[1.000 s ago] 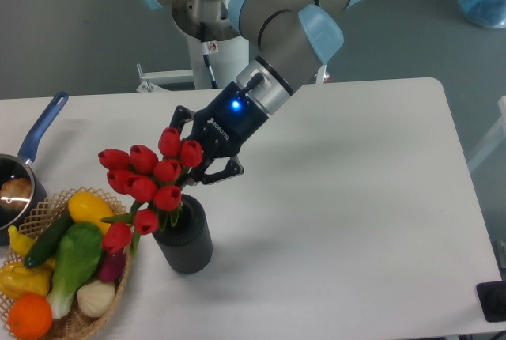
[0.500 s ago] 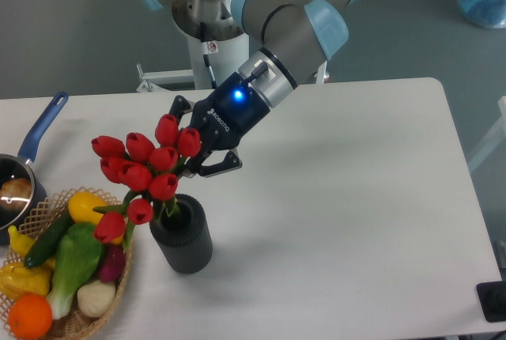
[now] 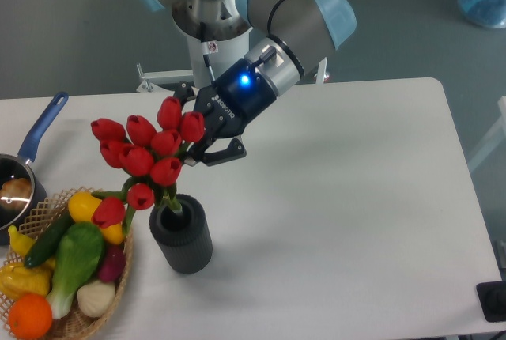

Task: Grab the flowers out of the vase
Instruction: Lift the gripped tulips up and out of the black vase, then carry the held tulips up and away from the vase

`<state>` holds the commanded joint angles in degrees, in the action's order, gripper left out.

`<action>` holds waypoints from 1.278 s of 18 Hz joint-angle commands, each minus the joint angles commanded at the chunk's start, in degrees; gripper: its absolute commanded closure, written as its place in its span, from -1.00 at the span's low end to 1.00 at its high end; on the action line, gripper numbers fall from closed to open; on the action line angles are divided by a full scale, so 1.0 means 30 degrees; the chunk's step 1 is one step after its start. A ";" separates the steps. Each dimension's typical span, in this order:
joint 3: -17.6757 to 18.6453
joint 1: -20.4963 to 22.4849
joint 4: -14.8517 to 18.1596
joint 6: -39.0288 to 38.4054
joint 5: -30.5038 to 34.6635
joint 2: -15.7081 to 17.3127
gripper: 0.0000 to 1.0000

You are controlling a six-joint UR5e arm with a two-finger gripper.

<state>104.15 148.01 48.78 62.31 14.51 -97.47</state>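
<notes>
Even, fairly bright indoor light falls from above on the white table (image 3: pixel 356 198), without hard glare. The vase (image 3: pixel 183 239) casts a soft, faint shadow to its right, and a weak blurred one lies right of the gripper (image 3: pixel 207 144). A blue indicator light (image 3: pixel 244 81) glows on the wrist. Focus is sharp throughout; the red flowers (image 3: pixel 146 150) look saturated, slightly smooth.

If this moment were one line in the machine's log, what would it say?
phase: lifting | tool: shut on flowers | stems: still in vase mouth | nearby: basket, saucepan
</notes>
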 joint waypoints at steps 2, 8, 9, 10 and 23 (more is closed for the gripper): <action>0.0000 0.0175 -0.0058 0.0000 -0.0993 0.0000 0.28; 0.0029 0.0234 -0.0088 0.0000 -0.1378 0.0235 0.29; 0.0000 0.0234 -0.0088 0.0029 -0.1668 0.0235 0.29; 0.0000 0.0234 -0.0088 0.0029 -0.1961 0.0235 0.29; 0.0116 0.1024 -0.0030 -0.0175 -0.2843 0.1230 0.41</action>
<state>104.50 151.08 48.69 61.79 5.98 -93.78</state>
